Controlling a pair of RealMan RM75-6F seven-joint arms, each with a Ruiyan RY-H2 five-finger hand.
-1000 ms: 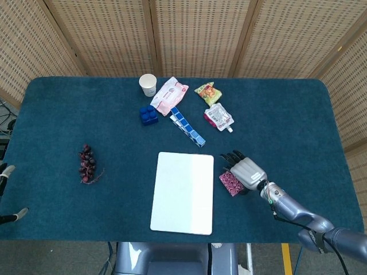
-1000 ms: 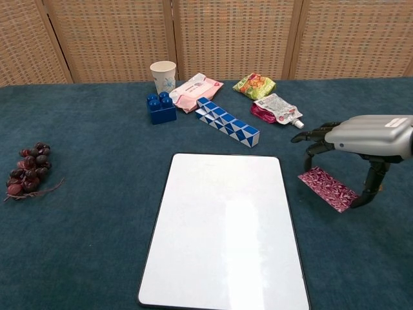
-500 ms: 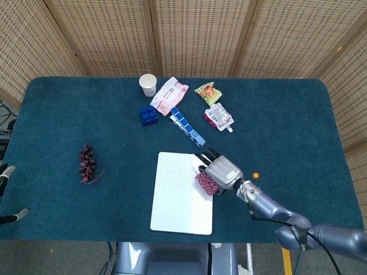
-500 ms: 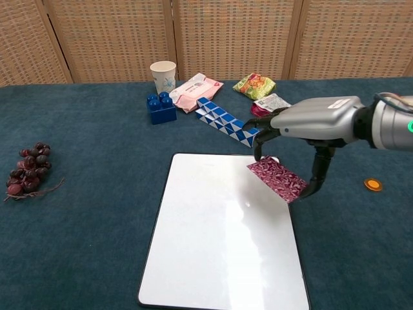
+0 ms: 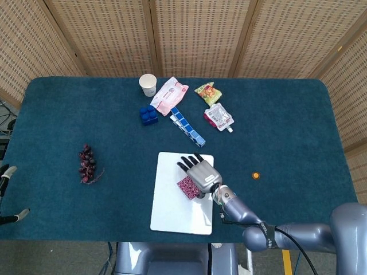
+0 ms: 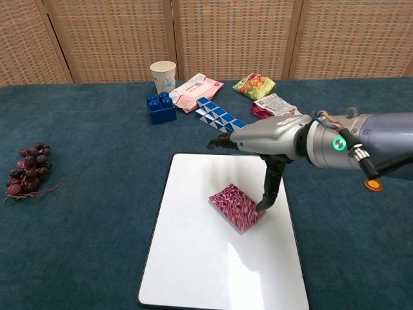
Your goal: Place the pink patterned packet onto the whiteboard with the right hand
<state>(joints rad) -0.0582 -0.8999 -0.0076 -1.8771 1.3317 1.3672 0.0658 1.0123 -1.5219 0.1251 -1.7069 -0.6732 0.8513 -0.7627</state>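
Two views are showing the same moment. From the head view, the right hand (image 5: 199, 172) is reaching over the whiteboard (image 5: 169, 209), its fingers fanned toward the far edge, and the pink patterned packet (image 5: 187, 187) is sitting just under its palm, over the middle of the board. Whether the packet is resting on the board or hanging slightly above it, this view is not telling. A small orange disc (image 5: 256, 175) is lying on the desk (image 5: 57, 103) well to the right of the board. At the far left edge something pale is poking into frame; it may be the left hand, but it is too small to judge.

From the chest view, the right hand (image 6: 258, 145) is hovering flat above the board, with the thumb (image 6: 270, 191) dropping down to touch the packet's right corner. The packet (image 6: 236, 206) is lying over the whiteboard (image 6: 193, 271), slightly tilted, apparently on or just off its surface. I cannot tell whether a finger is pressing from above, so the grip is uncertain.

The packet is looking thin, light and a bit crinkly, likely flexing when lifted by one corner. Taking it across a short edge, thumb below and fingers above, is probably the steadiest hold. Its glossy film may be slipping on the smooth board.
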